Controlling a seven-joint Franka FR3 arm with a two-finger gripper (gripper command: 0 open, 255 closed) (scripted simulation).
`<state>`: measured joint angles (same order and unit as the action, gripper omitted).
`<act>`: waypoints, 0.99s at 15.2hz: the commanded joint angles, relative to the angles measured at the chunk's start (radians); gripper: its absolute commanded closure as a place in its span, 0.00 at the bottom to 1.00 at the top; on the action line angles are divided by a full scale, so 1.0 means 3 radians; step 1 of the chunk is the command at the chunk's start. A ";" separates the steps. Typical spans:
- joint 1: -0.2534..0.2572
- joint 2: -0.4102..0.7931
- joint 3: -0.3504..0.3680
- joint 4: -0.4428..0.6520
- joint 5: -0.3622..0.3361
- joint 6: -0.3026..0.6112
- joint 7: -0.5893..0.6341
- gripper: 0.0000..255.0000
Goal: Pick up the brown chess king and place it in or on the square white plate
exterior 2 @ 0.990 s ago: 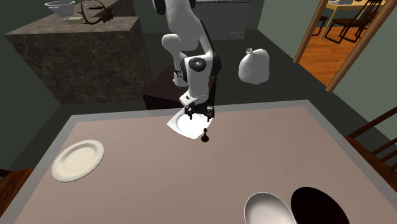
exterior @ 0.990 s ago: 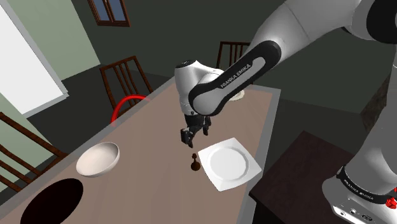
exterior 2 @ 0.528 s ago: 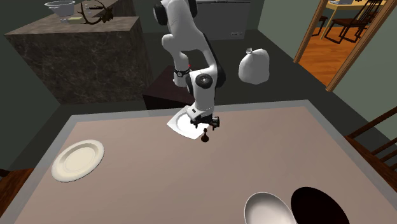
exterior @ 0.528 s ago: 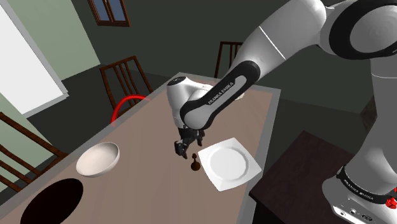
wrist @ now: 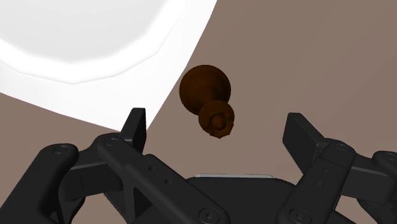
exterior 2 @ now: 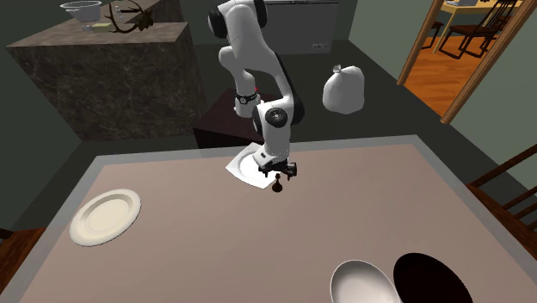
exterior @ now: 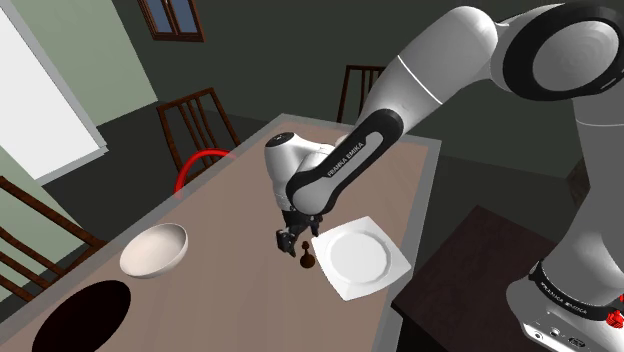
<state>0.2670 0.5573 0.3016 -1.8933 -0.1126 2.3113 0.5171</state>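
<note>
Gripper (wrist: 215, 122) fingers apart, poised over the upright brown chess king (exterior: 306, 257), which stands ungrasped at the shoulder view's lower centre just beside the square white plate (exterior: 365, 258); grasp, lift and placement all remain.

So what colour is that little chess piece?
The chess king is dark brown, clearest in the wrist view.
</note>
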 commanded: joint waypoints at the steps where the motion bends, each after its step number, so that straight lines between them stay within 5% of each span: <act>1: 0.0000 0.0002 0.0000 -0.0001 -0.0001 0.0003 0.0001 0.00; 4: 0.0000 0.0001 0.0000 -0.0001 -0.0001 0.0003 0.0001 0.00; 5: 0.0000 0.0001 0.0000 -0.0001 -0.0001 0.0003 0.0001 1.00; 15: -0.0006 -0.0031 0.0007 -0.0002 0.0009 -0.0028 -0.0004 1.00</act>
<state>0.2664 0.5520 0.3031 -1.8940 -0.1111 2.3082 0.5165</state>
